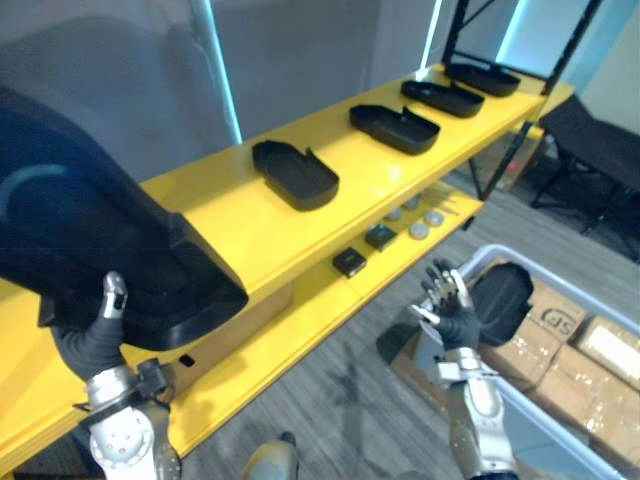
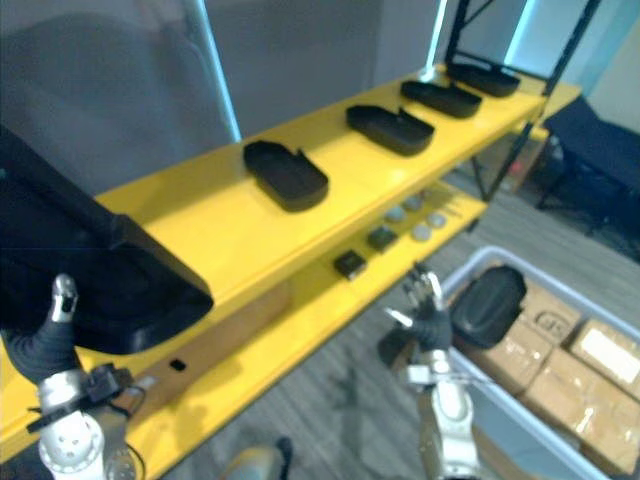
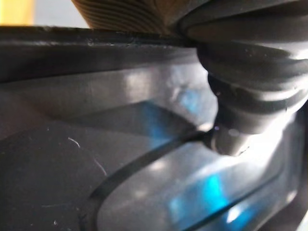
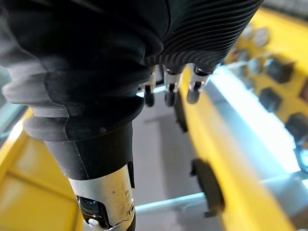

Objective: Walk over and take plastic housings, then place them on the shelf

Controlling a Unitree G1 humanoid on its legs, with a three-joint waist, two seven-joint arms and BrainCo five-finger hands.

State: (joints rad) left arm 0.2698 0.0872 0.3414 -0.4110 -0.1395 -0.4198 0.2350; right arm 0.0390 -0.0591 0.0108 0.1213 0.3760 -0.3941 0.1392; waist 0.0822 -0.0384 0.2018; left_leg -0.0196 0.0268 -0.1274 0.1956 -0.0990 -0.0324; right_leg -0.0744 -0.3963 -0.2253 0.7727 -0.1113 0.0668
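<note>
My left hand [image 1: 98, 335] is clamped on a large black housing [image 1: 90, 230]. Its thumb is pressed up against the near wall, and the left wrist view shows it tight on the glossy plastic. The housing sits over the left end of the yellow shelf [image 1: 230, 215]; I can't tell whether it rests on the board or hangs just above it. Further along the same board a row of housings [image 1: 395, 128] lies open side up, four of them, each apart from the next. On the lower board [image 1: 300, 310] I see small black blocks [image 1: 349, 262] and a few grey discs [image 1: 420, 228]. My right hand [image 1: 450, 305] is empty, fingers straight and spread, raised beside the grey bin [image 1: 480, 258]. The bin holds another black housing [image 1: 500, 297] on top of cardboard boxes [image 1: 560, 320].
</note>
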